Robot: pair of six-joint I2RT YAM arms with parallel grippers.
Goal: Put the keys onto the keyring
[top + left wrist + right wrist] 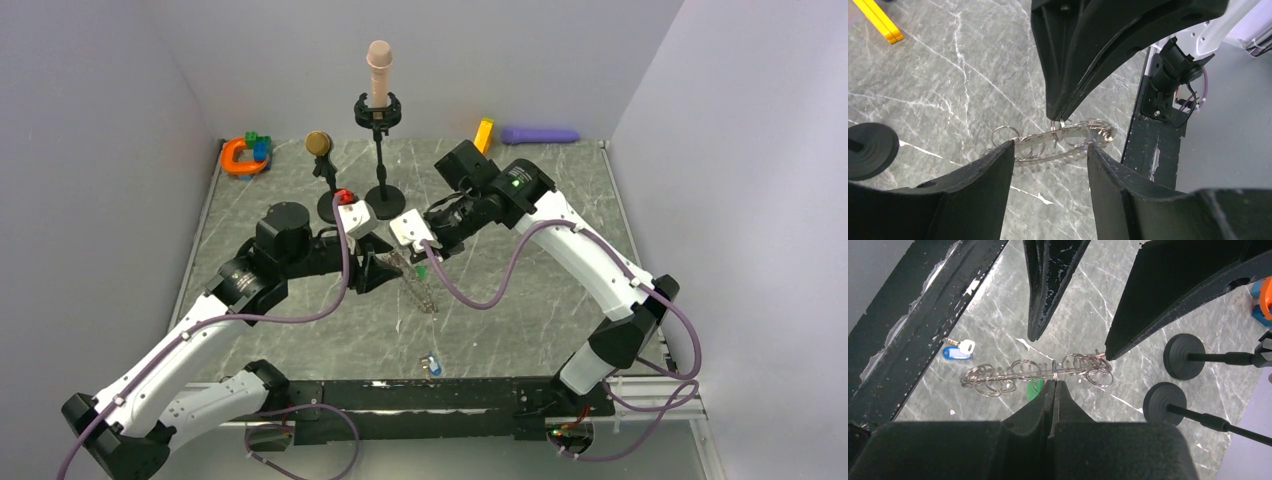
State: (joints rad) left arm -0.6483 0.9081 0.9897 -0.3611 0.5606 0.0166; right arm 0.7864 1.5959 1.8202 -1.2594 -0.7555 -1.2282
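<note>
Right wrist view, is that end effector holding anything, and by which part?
Yes. The right end effector is shut on the keyring, pinching a small wire loop near the middle of its length.

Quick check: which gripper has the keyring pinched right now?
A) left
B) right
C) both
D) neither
B: in the right wrist view the right gripper has its fingers closed on a small loop of the keyring, while the left gripper is open, with a finger on either side of the keyring.
</note>
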